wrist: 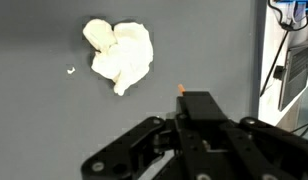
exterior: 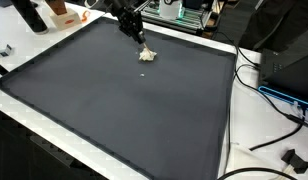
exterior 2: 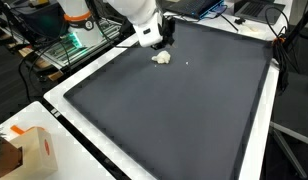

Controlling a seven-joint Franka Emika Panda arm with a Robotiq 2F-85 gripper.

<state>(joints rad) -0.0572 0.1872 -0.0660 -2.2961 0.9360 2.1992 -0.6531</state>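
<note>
I cannot see how the jaws of the gripper (exterior: 140,42) stand. The wrist view shows only its black body and side links spreading low in the picture, not the fingertips, and both exterior views are too small to settle it. It most likely holds something thin with an orange tip. The paper wad (wrist: 119,55), white and crumpled, lies free on the dark mat (wrist: 54,120), ahead of the gripper with bare mat between them.

In both exterior views the gripper hangs just over the wad, near the far edge of the mat. I cannot tell from there whether it touches the paper. The arm (exterior 2: 134,15) comes in from beyond that far edge and bends down steeply, so the gripper points at the mat.

The wrist view shows the wad's folds and lobes, and a small white crumb (wrist: 71,70) just beside it. In the exterior views the wad is only a pale blob. The wrist view also shows some equipment (wrist: 294,80) past the mat's edge.

The exterior views show where things sit on the whole mat. The wad lies close to the far side, well away from the near corners. An exterior view shows the white table (exterior: 233,110) rimming the mat. Another exterior view shows an orange and white box (exterior 2: 34,150) on the near corner of the table, well apart from the wad.
</note>
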